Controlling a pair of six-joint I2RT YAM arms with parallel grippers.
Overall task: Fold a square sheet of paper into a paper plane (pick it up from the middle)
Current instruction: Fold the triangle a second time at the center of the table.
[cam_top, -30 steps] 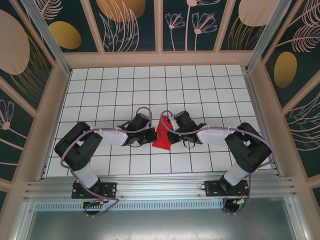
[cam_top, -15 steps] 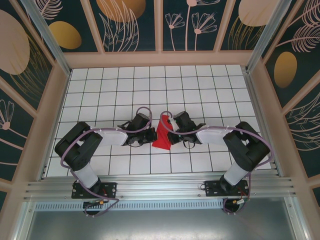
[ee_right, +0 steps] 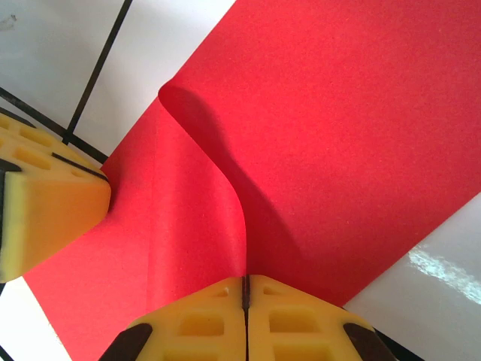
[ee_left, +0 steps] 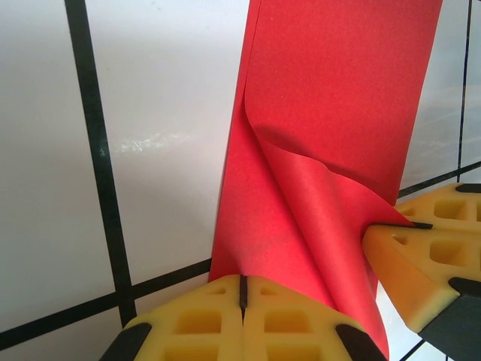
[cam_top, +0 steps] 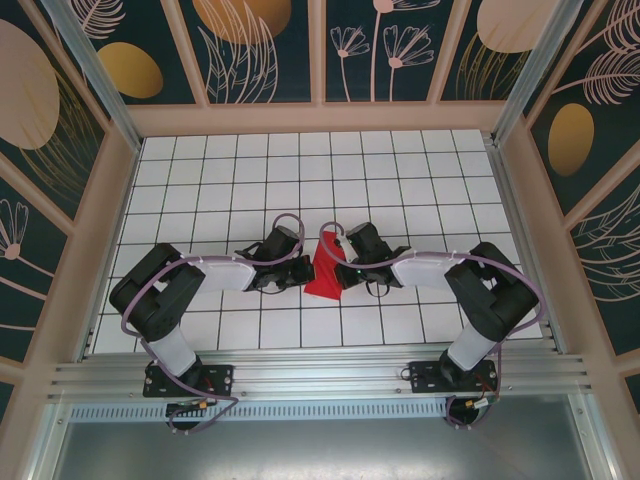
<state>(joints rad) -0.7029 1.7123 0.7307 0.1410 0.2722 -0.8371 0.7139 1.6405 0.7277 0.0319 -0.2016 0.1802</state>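
Note:
The square sheet of paper [cam_top: 322, 272] is bright red and partly folded, lying on the white tiled table between my two grippers. My left gripper [cam_top: 301, 276] meets it from the left and my right gripper [cam_top: 340, 268] from the right. In the left wrist view the paper [ee_left: 331, 90] runs up from my shut left gripper [ee_left: 243, 292], and a curled flap leads to the right gripper's yellow finger [ee_left: 428, 252]. In the right wrist view a raised fold of the paper [ee_right: 338, 113] ends in the seam of my shut right gripper [ee_right: 246, 289]; the left gripper's finger [ee_right: 49, 199] rests on the paper's left part.
The white tiled table [cam_top: 300, 180] stretches well beyond the paper toward the back. Beige frame walls [cam_top: 320, 118] with dark floral panels close it in on three sides. A metal rail [cam_top: 320, 378] carries the arm bases at the near edge.
The right gripper has stayed in place at the paper. The left arm and the paper look the same.

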